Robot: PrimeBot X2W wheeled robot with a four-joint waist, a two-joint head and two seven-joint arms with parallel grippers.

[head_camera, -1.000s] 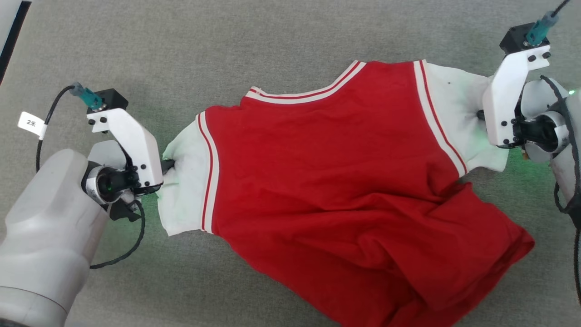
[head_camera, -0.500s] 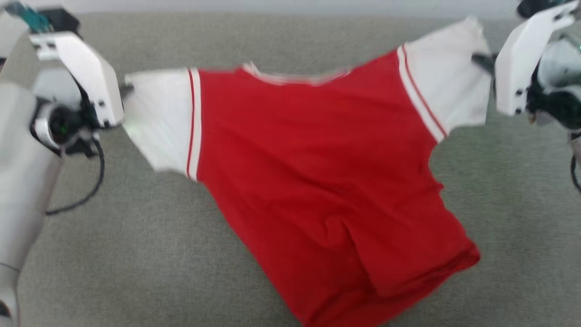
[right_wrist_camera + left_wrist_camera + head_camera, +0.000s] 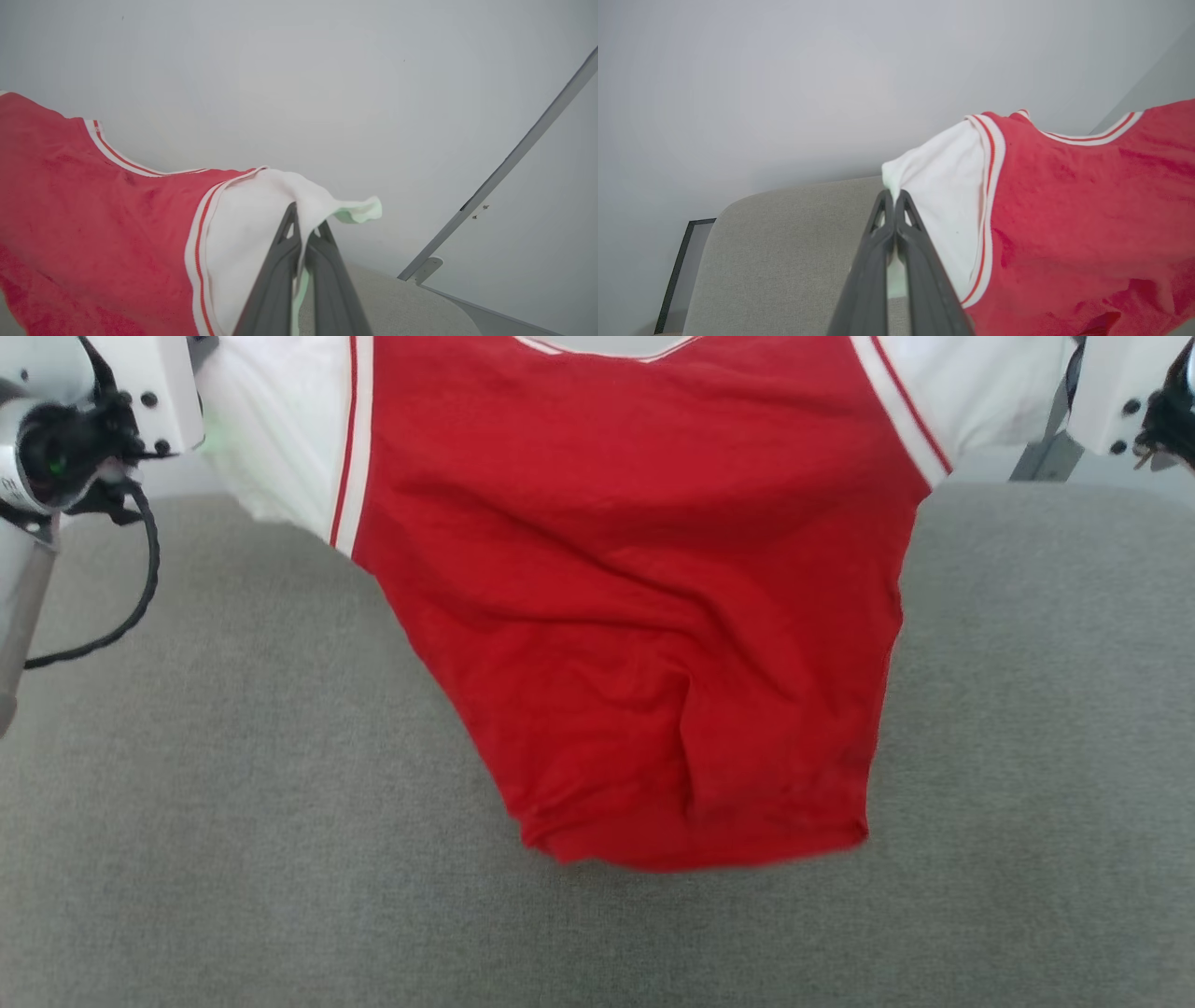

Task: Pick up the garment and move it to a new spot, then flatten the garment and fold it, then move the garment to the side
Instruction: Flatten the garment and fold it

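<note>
Left gripper [image 3: 892, 198]: clenched, fingers pressed together and pinching the outer edge of the white left sleeve [image 3: 938, 200] right at the tips. Right gripper [image 3: 306, 221]: same, fingers closed on the white right sleeve [image 3: 243, 242], with a loose flap of sleeve cloth folding over past the tips. Faint green tint on the cloth at both pinch points.

The garment [image 3: 635, 616] is up in the air, stretched wide between my two grippers. Neckline at the top, red body hanging down from the shoulders.

Head view:
- Plain red side faces the camera.
- Striped trim runs down each armhole seam.
- Left sleeve is at upper left, right sleeve at upper right.
- Body narrows toward the hem, with a vertical crease down the middle and wrinkles across the chest.
- Hem sits low centre, in front of the grey surface [image 3: 187, 849]. Can't tell whether it touches the surface or hangs just clear.

Both wrist views look out toward a pale wall [image 3: 784, 70], with the surface edge below. A black cable [image 3: 152, 569] loops off my left wrist. A grey slanted strut [image 3: 514, 154] stands at the right in the right wrist view.
</note>
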